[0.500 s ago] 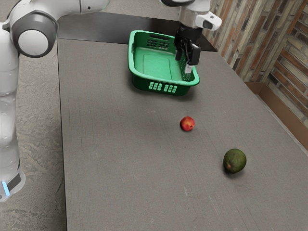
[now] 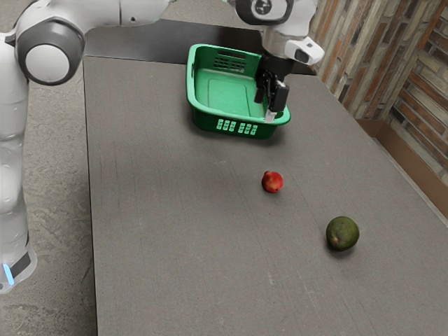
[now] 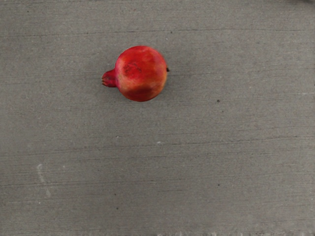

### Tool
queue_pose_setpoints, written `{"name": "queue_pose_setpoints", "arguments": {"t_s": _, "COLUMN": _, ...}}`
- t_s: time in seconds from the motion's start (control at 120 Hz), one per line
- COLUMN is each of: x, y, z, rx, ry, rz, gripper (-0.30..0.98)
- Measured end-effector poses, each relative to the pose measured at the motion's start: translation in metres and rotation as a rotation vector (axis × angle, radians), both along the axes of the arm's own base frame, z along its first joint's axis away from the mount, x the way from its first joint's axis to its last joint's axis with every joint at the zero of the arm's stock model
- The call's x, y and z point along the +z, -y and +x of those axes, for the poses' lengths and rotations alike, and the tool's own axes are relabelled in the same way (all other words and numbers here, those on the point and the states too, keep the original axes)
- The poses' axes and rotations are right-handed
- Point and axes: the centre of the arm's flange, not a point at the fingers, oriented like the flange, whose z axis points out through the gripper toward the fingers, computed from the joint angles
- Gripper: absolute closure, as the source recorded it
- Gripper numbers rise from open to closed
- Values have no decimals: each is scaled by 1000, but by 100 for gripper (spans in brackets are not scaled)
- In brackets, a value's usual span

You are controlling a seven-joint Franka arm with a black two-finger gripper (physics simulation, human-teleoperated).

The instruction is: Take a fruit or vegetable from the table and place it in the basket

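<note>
Gripper point(image 2: 265, 109), exterior view's upper middle: parted, empty. Pomegranate point(image 2: 272, 182), near centre: round, may roll if nudged by off-centre descent. Green basket point(image 2: 231, 119), upper middle: rim may snag low-carried fruit.

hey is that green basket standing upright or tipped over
Upright: the green basket sits base-down on the table, rim on top, its inner floor visible through the open top.

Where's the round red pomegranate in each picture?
Exterior view: the pomegranate sits near the middle, between the green plastic basket and the dark green round fruit.
Wrist view: the pomegranate is a little off the middle, its stubby crown showing.
Shared landmark: the flat grey table top under it.
</note>
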Motion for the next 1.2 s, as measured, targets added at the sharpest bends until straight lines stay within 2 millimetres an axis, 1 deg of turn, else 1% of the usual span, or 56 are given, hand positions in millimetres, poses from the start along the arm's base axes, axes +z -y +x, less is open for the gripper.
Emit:
{"name": "queue_pose_setpoints", "arguments": {"t_s": 0.042, "x": -12, "y": 9, "z": 1, "rx": -37, "ry": -21, "rz": 13, "gripper": 1}}
{"name": "queue_pose_setpoints", "arguments": {"t_s": 0.108, "x": -45, "y": 19, "z": -1, "rx": -93, "ry": -58, "rz": 29, "gripper": 1}}
{"name": "queue_pose_setpoints", "arguments": {"t_s": 0.15, "x": -62, "y": 20, "z": -3, "rx": -122, "ry": -71, "rz": 44, "gripper": 1}}
{"name": "queue_pose_setpoints", "arguments": {"t_s": 0.225, "x": -85, "y": 17, "z": -11, "rx": -169, "ry": -74, "rz": 78, "gripper": 1}}
{"name": "queue_pose_setpoints", "arguments": {"t_s": 0.267, "x": -93, "y": 15, "z": -12, "rx": -195, "ry": -63, "rz": 89, "gripper": 1}}
{"name": "queue_pose_setpoints", "arguments": {"t_s": 0.35, "x": -100, "y": 15, "z": -10, "rx": -245, "ry": -31, "rz": 101, "gripper": 1}}
{"name": "queue_pose_setpoints", "arguments": {"t_s": 0.408, "x": -116, "y": 19, "z": -9, "rx": -280, "ry": -23, "rz": 97, "gripper": 1}}
{"name": "queue_pose_setpoints", "arguments": {"t_s": 0.483, "x": -130, "y": 26, "z": -7, "rx": -326, "ry": -1, "rz": 92, "gripper": 1}}
{"name": "queue_pose_setpoints", "arguments": {"t_s": 0.542, "x": -134, "y": 33, "z": -6, "rx": -364, "ry": 22, "rz": 96, "gripper": 1}}
{"name": "queue_pose_setpoints", "arguments": {"t_s": 0.642, "x": -131, "y": 43, "z": -2, "rx": -443, "ry": 64, "rz": 155, "gripper": 1}}
{"name": "queue_pose_setpoints", "arguments": {"t_s": 0.758, "x": -132, "y": 47, "z": 5, "rx": -522, "ry": 93, "rz": 238, "gripper": 1}}
{"name": "queue_pose_setpoints", "arguments": {"t_s": 0.808, "x": -137, "y": 43, "z": 8, "rx": -542, "ry": 94, "rz": 262, "gripper": 1}}
{"name": "queue_pose_setpoints", "arguments": {"t_s": 0.85, "x": -142, "y": 36, "z": 9, "rx": -550, "ry": 93, "rz": 277, "gripper": 1}}
{"name": "queue_pose_setpoints", "arguments": {"t_s": 0.925, "x": -156, "y": 16, "z": 12, "rx": -549, "ry": 82, "rz": 292, "gripper": 1}}
{"name": "queue_pose_setpoints", "arguments": {"t_s": 0.992, "x": -163, "y": -3, "z": 15, "rx": -536, "ry": 82, "rz": 298, "gripper": 1}}
{"name": "queue_pose_setpoints", "arguments": {"t_s": 1.042, "x": -169, "y": -12, "z": 18, "rx": -525, "ry": 85, "rz": 288, "gripper": 0}}
{"name": "queue_pose_setpoints", "arguments": {"t_s": 1.1, "x": -173, "y": -14, "z": 20, "rx": -518, "ry": 96, "rz": 263, "gripper": 0}}
{"name": "queue_pose_setpoints", "arguments": {"t_s": 1.2, "x": -169, "y": 0, "z": 22, "rx": -510, "ry": 133, "rz": 190, "gripper": 1}}
